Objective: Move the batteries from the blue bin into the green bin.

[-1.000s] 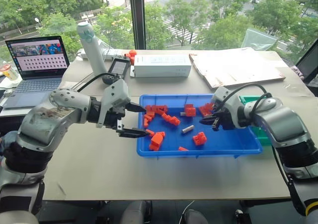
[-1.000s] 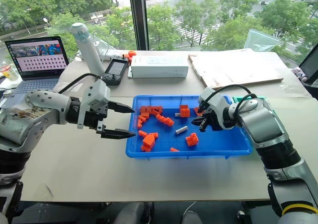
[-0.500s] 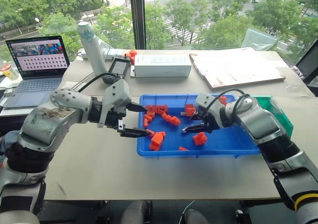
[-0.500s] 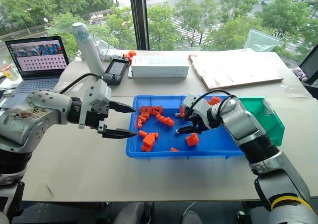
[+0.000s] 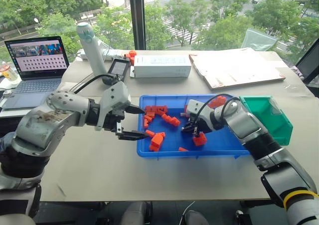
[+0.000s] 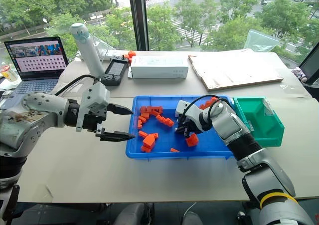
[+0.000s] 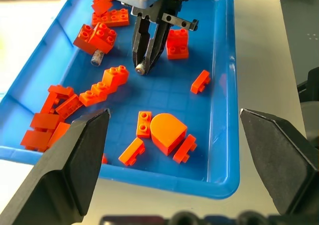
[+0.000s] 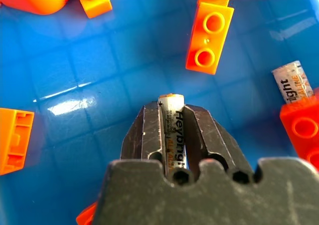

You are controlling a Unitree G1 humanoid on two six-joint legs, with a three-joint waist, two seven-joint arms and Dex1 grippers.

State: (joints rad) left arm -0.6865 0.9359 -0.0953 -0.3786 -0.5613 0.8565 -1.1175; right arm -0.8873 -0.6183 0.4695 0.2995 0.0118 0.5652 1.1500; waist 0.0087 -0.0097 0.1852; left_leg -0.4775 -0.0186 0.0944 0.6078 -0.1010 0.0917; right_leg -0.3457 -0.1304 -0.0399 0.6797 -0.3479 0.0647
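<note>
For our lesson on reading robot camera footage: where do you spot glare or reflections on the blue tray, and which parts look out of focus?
Right wrist view: white glare streaks on the blue bin floor beside the battery gripped by the right gripper; its housing looks soft. Left wrist view: the left gripper's fingers are blurred. Eye views: even daylight, the tray floor faintly shiny.

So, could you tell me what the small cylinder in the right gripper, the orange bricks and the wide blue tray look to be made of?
The small silvery cylinder, clamped in the right gripper, looks like metal under a printed wrapper: glossy, lettered.

The orange studded bricks look like moulded plastic, smooth and slightly shiny.

The wide blue tray looks like glossy plastic; its gridded floor reflects light.
</note>
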